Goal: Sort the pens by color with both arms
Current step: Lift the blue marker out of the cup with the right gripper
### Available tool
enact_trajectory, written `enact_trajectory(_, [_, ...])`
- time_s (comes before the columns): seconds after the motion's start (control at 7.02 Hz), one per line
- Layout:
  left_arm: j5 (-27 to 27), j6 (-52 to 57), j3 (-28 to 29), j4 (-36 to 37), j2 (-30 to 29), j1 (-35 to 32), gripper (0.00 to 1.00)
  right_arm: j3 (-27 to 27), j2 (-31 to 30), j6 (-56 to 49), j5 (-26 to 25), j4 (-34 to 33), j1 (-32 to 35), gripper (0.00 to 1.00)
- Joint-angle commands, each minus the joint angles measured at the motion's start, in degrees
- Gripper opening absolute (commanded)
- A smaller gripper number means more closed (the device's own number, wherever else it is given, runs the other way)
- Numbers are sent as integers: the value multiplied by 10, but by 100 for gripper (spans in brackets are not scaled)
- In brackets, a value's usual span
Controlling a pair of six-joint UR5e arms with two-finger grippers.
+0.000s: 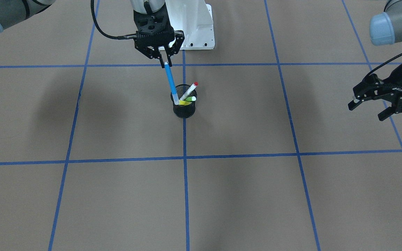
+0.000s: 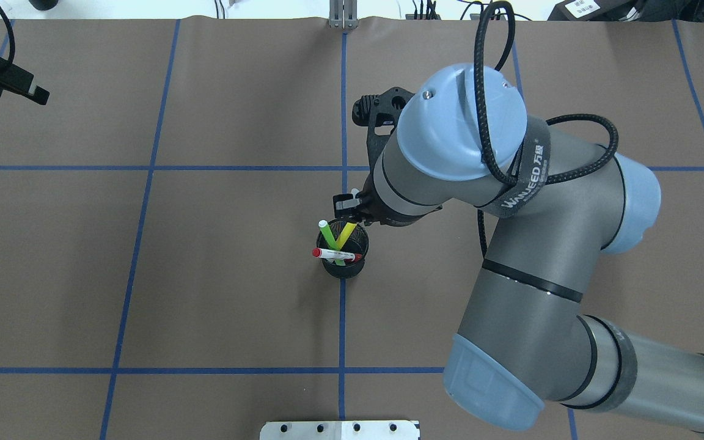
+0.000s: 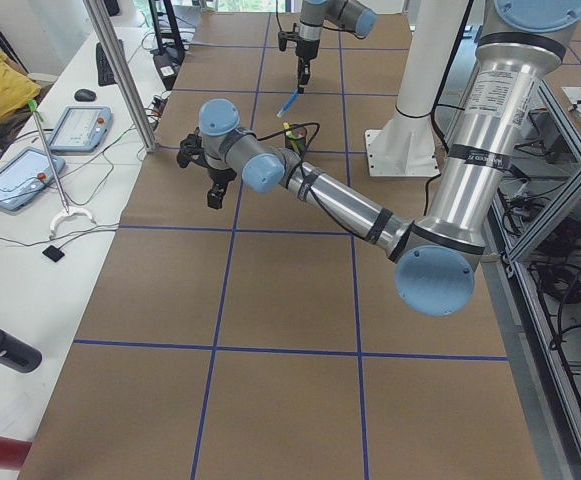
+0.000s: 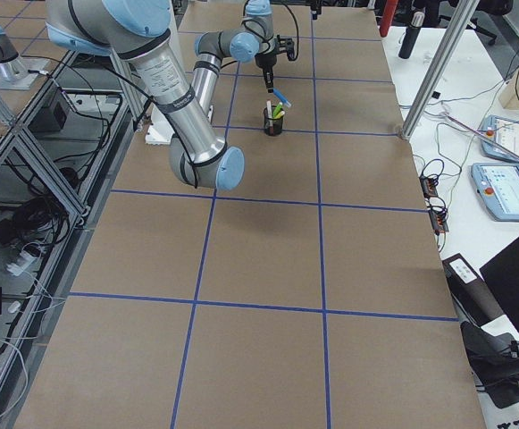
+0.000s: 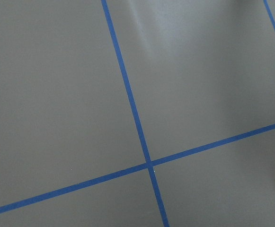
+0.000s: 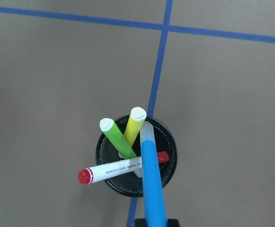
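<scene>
In the front-facing view, the right gripper [image 1: 165, 62], at eleven o'clock of the mesh cup [image 1: 184, 111], clamps the blue pen [image 1: 170, 82], likely mid-extraction; next, lift it clear, while the left gripper [image 1: 367, 111] at three o'clock hangs spread and empty.

Four pens are in view: one blue pen [image 1: 171, 83], one white pen with red ends [image 1: 189, 91], one green pen [image 6: 117, 137] and one yellow pen [image 6: 134, 124]. One black mesh cup [image 1: 184, 111] stands on one bench [image 1: 117, 195]. There are two robot arms, the right arm [image 2: 529, 263] and the left arm [image 3: 340, 198]. Each has one hand, making two: the right hand [image 1: 165, 59] and the left hand [image 1: 367, 111]. Two tablet screens also show, a farther tablet [image 4: 511, 134] and a nearer tablet [image 4: 512, 191].
</scene>
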Motion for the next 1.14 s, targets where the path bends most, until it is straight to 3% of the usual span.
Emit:
enact_trajectory(0.0, [0,0,1,0,-1,1,100,-15,9,5,-67,-3,14,0])
enact_trajectory(0.28, [0,-1,1,0,-4,1,100,-76,16,7,-144,35,19,0])
enact_trajectory(1.0, [0,-1,1,0,-5,2,100,-361,17,5,-287,332,51,0])
